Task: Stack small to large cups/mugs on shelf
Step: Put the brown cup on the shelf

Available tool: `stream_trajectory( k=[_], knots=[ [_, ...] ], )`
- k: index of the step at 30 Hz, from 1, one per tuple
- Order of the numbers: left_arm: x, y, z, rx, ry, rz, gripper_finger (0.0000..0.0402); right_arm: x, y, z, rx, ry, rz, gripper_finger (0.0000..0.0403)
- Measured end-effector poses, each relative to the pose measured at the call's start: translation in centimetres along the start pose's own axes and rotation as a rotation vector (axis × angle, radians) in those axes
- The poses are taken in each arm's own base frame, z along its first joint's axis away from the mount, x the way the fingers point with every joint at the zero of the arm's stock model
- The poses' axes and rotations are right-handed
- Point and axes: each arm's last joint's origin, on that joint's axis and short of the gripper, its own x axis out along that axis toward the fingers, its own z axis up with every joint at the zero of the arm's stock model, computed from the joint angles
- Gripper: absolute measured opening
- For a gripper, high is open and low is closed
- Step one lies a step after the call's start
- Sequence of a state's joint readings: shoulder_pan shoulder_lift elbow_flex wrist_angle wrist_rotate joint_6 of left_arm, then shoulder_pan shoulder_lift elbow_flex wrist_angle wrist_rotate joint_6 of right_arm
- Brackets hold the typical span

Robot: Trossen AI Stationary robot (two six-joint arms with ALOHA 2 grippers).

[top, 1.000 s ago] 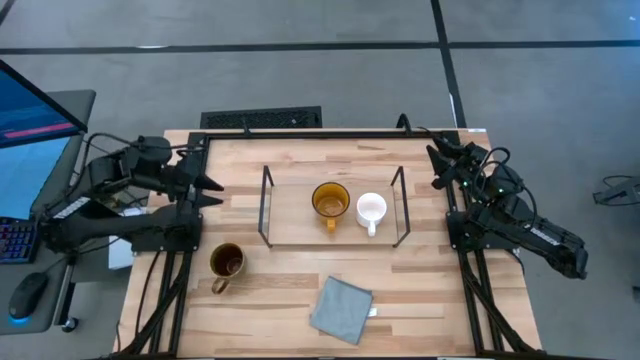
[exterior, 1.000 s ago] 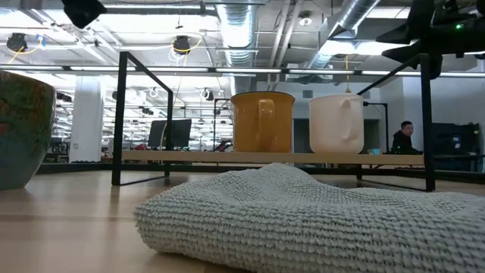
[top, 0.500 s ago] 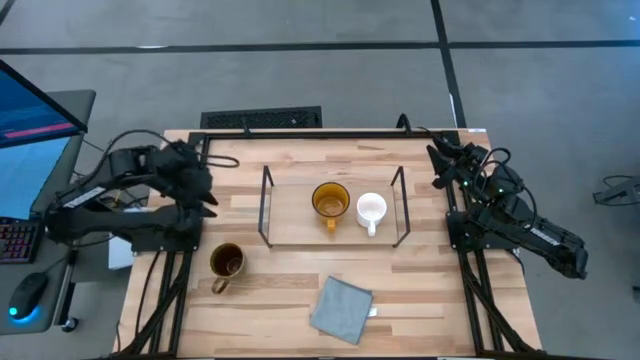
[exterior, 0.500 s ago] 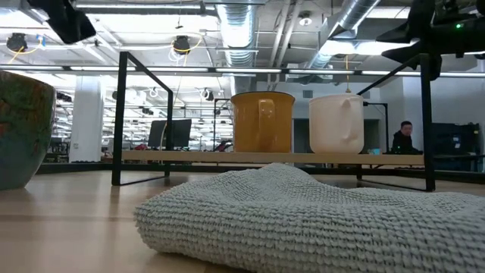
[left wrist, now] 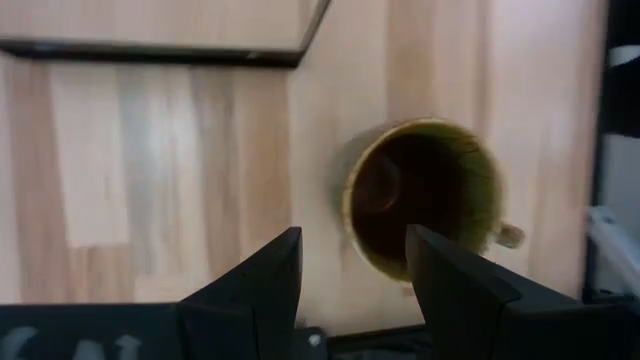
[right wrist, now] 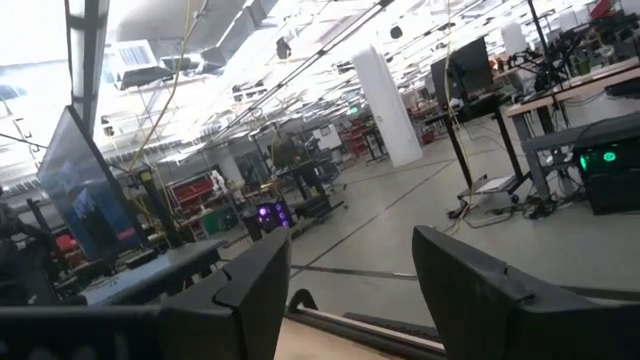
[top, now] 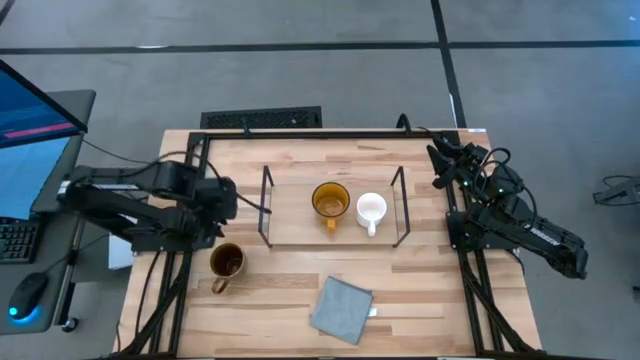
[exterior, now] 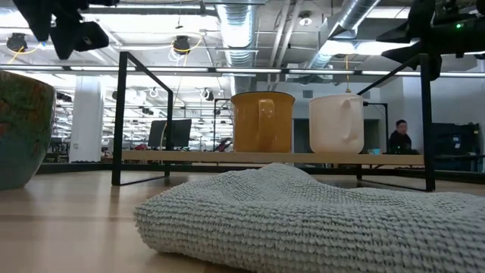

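The tabletop (top: 280,290) is showing pale, matt wood grain in joined strips. The shelf (top: 290,228) is showing a smooth light-wood board with thin black metal wire frames. The amber mug (exterior: 262,121) is looking opaque and glossy; the white mug (exterior: 336,123) is looking smooth and opaque. The brownish-tan mug (left wrist: 424,198) is showing a dark, shiny inside. The grey cloth (exterior: 303,220) is showing a coarse, nubbly weave.

on the light-wood shelf (top: 300,228), an amber mug (top: 330,201) and a white mug (top: 371,210) are seen. beside the shelf, a brownish-tan mug (top: 227,262) with a dark inside and a grey-green knitted cloth (top: 341,309) are shown.
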State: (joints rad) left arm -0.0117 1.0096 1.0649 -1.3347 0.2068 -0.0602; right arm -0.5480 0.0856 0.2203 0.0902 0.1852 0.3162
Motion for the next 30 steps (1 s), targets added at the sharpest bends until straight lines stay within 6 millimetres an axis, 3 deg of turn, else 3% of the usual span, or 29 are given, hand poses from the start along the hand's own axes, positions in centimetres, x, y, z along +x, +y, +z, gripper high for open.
stream_trajectory(
  k=[6,11,17,30],
  knots=[
    [2.0,-1.1,0.8,-0.079,0.113,0.049,0.0171,0.0,0.0,0.0,-0.007,0.000,0.000,0.0233],
    [3.8,-1.9,0.9,-0.048,0.185,0.052,0.0171,0.0,0.0,0.0,-0.009,0.001,0.000,0.0233],
    [6.0,-2.3,1.4,-0.049,0.112,0.036,0.0171,0.0,0.0,0.0,-0.010,0.003,-0.001,0.0233],
    [8.0,-1.6,0.2,-0.115,0.155,0.115,0.0171,0.0,0.0,0.0,-0.011,0.005,-0.001,0.0233]
  ],
)
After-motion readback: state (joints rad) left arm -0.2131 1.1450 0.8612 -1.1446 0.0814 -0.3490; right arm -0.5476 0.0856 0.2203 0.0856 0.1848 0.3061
